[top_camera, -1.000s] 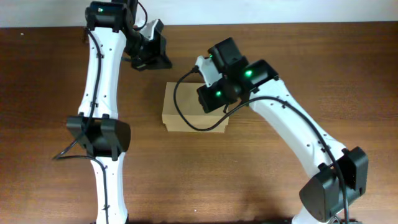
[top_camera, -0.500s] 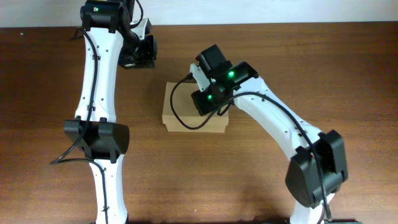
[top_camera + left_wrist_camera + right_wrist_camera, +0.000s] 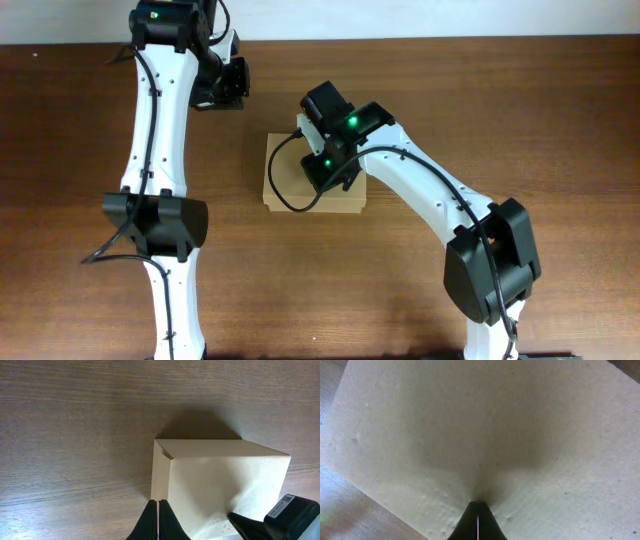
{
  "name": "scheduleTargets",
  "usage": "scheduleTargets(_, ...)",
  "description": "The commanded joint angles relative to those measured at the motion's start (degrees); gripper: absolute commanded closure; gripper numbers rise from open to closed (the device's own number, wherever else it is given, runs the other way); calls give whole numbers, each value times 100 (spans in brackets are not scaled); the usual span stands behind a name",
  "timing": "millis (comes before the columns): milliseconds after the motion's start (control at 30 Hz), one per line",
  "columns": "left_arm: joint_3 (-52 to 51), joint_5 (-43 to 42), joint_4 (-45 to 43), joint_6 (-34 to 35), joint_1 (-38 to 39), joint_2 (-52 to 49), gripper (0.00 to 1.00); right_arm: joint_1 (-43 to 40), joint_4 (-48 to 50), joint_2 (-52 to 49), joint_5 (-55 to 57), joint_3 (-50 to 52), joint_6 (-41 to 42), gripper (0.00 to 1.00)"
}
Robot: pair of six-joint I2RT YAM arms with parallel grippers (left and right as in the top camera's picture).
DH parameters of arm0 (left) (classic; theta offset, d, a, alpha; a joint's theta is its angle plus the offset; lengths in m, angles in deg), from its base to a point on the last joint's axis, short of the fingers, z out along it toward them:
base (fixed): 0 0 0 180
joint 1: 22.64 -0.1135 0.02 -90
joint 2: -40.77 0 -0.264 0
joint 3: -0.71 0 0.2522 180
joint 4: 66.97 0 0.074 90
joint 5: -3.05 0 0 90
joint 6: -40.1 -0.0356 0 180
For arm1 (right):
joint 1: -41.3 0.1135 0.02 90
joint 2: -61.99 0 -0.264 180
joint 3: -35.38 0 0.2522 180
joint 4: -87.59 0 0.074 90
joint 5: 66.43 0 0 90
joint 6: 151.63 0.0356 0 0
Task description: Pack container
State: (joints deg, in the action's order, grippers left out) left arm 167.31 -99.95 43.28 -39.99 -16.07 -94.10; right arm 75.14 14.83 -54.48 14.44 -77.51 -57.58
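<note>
One container (image 3: 290, 178), closed, near the middle of the table (image 3: 560, 120), slightly toward the far edge | right gripper (image 3: 477, 507): fingers pressed together, empty, tips touching the container's top | left gripper (image 3: 158, 506): fingers together, empty, apart from the container, toward the far edge.

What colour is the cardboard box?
Plain tan; the container shows best in the left wrist view.

Dark brown wood-grain table (image 3: 560, 120), pale band (image 3: 420, 18) beyond far edge
</note>
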Motion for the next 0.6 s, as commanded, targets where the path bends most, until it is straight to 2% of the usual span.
scheduleTargets(0,-11,81,22,35,-33,254,98,114,-149,-380,262,157,-24,97)
scheduleTargets(300,-11,83,20,31,-35,254,96,114,-363,-260,293,87,-76,96)
scheduleTargets(400,-11,81,20,28,-33,258,68,114,-391,-109,28,-144,-304,97)
scheduleTargets(433,-11,81,20,28,-33,258,56,114,-415,-61,-17,-254,-354,95)
scheduleTargets(467,-11,81,20,28,-33,269,36,114,-457,-15,-52,-380,-391,80)
scheduleTargets(500,-11,81,20,28,-33,280,23,114,-518,31,-85,-546,-448,60)
scheduleTargets(567,-11,81,20,26,-33,313,4,114,-623,94,-98,-817,-529,15)
